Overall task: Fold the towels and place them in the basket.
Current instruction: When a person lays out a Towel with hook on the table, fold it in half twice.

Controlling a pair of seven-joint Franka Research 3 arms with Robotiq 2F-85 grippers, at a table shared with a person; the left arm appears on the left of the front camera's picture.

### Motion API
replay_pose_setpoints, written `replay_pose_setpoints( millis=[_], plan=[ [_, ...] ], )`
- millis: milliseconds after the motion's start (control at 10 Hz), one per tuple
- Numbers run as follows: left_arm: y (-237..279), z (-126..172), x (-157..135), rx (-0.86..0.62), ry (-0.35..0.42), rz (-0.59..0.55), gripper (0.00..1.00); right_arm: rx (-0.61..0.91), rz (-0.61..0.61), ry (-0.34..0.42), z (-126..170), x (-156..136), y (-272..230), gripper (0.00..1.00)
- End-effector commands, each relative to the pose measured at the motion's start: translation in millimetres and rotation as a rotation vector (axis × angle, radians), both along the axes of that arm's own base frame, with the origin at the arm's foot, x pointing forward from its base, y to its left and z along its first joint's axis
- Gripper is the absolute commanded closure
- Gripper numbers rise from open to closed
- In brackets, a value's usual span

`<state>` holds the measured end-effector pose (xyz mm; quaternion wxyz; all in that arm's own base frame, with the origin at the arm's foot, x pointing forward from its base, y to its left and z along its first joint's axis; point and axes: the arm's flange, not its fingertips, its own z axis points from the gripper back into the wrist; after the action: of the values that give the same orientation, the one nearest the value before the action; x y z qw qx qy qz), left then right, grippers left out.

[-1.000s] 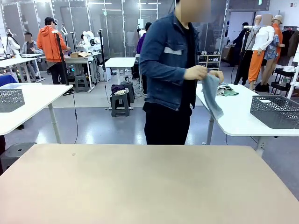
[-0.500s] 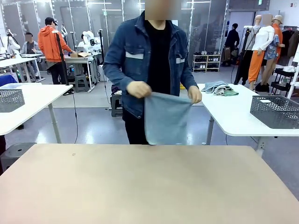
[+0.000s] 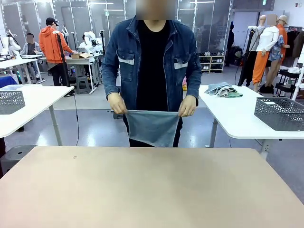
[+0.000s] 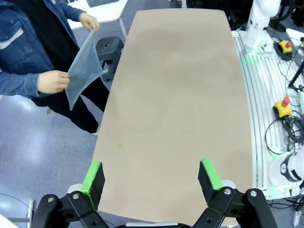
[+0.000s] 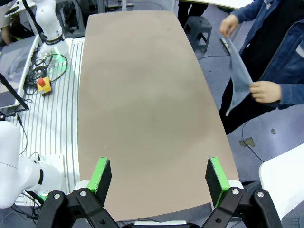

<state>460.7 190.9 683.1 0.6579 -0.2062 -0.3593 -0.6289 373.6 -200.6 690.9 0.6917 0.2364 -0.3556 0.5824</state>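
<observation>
At the far edge of the tan table (image 3: 142,190), a person in a denim jacket holds a pale blue-grey towel (image 3: 152,127) stretched between both hands, above the floor. The same towel (image 4: 83,66) is held up beside the table's left edge in the left wrist view, and the towel (image 5: 237,76) appears at the right in the right wrist view. More towels (image 3: 221,89), one of them green (image 3: 233,94), lie heaped on the white side table. The dark mesh basket (image 3: 280,113) stands on that side table. My left gripper (image 4: 152,173) and right gripper (image 5: 157,175) hover open over the near table end, with nothing between their fingers.
A paler grey mesh basket (image 3: 10,101) sits on another white table at the left. Red emergency-stop buttons (image 4: 285,46) (image 5: 42,83) and cables lie on the slotted rail beside the table. A stool (image 4: 108,47) stands near the person.
The person has turned from the side table to face my table. The towel is now spread by two corners and held lower. Both grippers stay still.
</observation>
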Motion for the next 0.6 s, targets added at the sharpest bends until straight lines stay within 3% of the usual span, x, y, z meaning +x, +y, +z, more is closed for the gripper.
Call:
replay_pose_setpoints(
  millis=[0, 500],
  plan=[
    [-0.1, 0.4, -0.5, 0.000, -0.001, 0.000, 0.00, 0.001, -0.002, 0.001, 0.1, -0.4, -0.1, 0.00],
    [-0.1, 0.4, -0.5, 0.000, -0.001, 0.000, 0.00, 0.001, -0.002, 0.001, 0.1, -0.4, -0.1, 0.00]
  ],
)
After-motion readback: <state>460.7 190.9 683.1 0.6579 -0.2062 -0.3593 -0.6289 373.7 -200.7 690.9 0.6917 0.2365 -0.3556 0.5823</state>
